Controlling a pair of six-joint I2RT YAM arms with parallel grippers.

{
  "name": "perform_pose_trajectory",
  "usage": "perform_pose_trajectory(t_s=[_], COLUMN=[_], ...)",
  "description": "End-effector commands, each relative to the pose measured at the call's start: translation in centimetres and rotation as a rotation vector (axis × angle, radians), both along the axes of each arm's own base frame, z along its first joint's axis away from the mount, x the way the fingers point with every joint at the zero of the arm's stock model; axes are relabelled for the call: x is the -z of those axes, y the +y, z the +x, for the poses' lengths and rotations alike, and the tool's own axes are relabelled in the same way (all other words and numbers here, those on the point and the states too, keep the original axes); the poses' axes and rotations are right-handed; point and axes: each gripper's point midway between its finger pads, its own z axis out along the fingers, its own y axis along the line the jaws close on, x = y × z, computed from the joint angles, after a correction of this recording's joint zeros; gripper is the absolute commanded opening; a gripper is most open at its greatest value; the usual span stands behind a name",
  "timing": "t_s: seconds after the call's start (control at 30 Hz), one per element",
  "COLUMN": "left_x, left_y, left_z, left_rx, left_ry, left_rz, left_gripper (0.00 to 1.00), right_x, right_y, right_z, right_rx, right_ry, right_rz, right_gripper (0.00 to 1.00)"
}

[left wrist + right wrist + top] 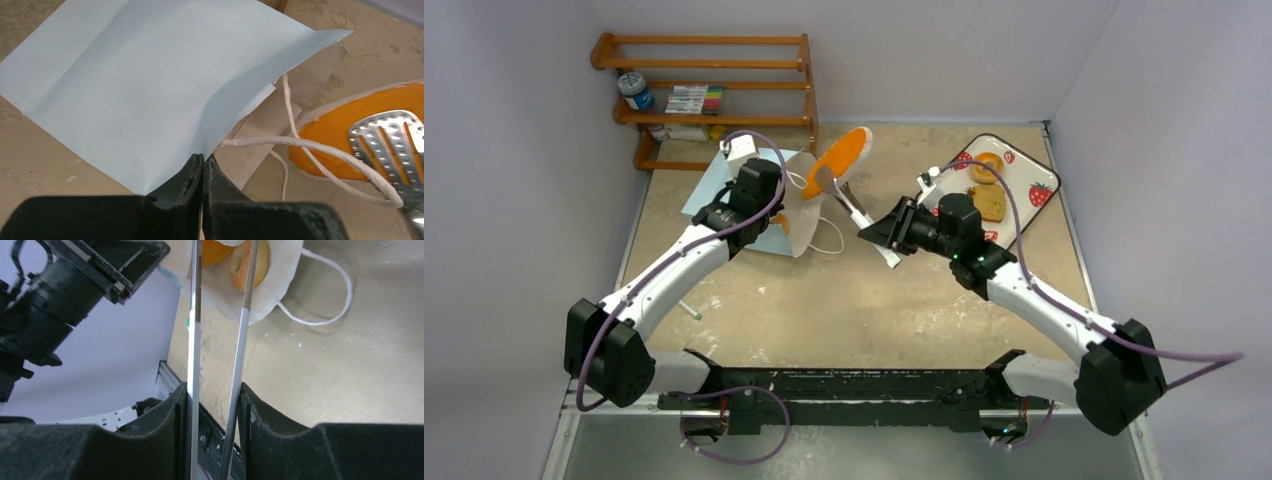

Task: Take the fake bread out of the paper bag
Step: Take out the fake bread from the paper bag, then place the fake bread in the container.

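The pale blue paper bag (724, 192) lies on its side at the back left, its whitish mouth facing right. My left gripper (774, 203) is shut on the bag's edge (140, 85), jaws pressed together (204, 160). My right gripper (889, 235) is shut on a pair of metal tongs (194, 340), its jaws (214, 395) squeezing both arms. The tongs' perforated head (385, 135) clamps a long orange fake bread (842, 158) just outside the bag's mouth. Another orange-tan bread piece (244, 265) shows inside the bag. A white cord handle (320, 147) loops out.
A white strawberry-patterned tray (1036, 190) at the back right holds a bagel ring (987, 165) and a tan slice (990, 204). A wooden shelf (714, 62) with markers and a jar stands at the back left. Walls close in on three sides.
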Motion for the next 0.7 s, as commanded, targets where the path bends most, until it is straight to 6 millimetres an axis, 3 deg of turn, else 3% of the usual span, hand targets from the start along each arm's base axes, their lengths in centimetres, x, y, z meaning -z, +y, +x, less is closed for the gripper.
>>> perform_pose_trajectory(t_s=[0.0,0.3,0.67], left_x=[-1.3,-1.2,-1.4], left_y=[0.0,-1.0,-1.9], left_z=[1.3,1.7,1.6], left_rx=[-0.036,-0.005,0.048], left_ry=[-0.062,-0.068,-0.068], left_rz=[-0.029,-0.06,-0.082], left_gripper=[0.0,0.0,0.0], right_x=[-3.7,-5.6,-3.6], right_y=[-2.6,-9.1,-19.0], right_z=[1.2,2.4,4.0], right_rx=[0.159,0.516,0.976], right_ry=[-0.11,-0.127,-0.029], right_rz=[-0.003,-0.029,-0.109], right_gripper=[0.0,0.0,0.0])
